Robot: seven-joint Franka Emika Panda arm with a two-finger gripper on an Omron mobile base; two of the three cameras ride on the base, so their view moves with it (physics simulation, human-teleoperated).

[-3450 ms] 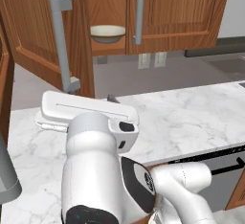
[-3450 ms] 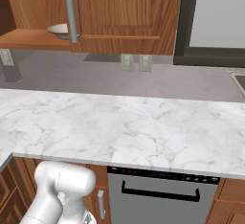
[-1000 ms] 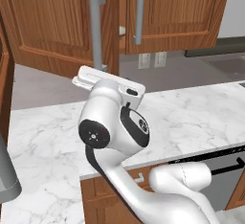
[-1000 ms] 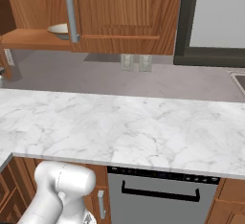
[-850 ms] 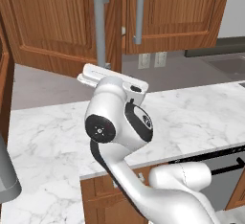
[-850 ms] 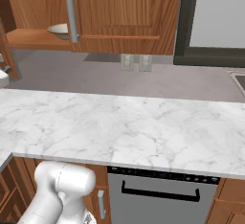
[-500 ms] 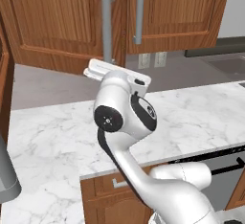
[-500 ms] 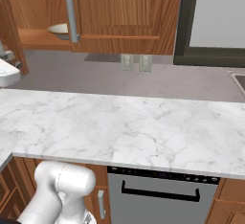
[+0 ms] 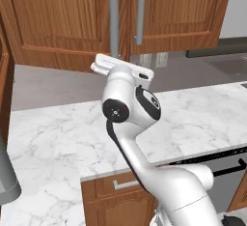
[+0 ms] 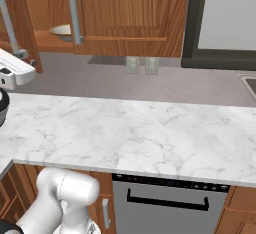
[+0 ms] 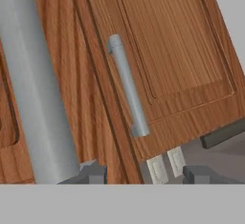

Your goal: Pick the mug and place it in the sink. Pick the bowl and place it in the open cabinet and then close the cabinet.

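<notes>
Gripper partly open, holds nothing, beside handle | cabinet door not fully shut, bowl on shelf inside | risk: my fingers slip off handle and door stays ajar

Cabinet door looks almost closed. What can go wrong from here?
1. The cabinet door is ajar in the right base view, with the bowl visible past it. A push that stops short would likely leave it open.
2. The hand sits close beside the grey bar handle, so a finger might snag it.
</notes>
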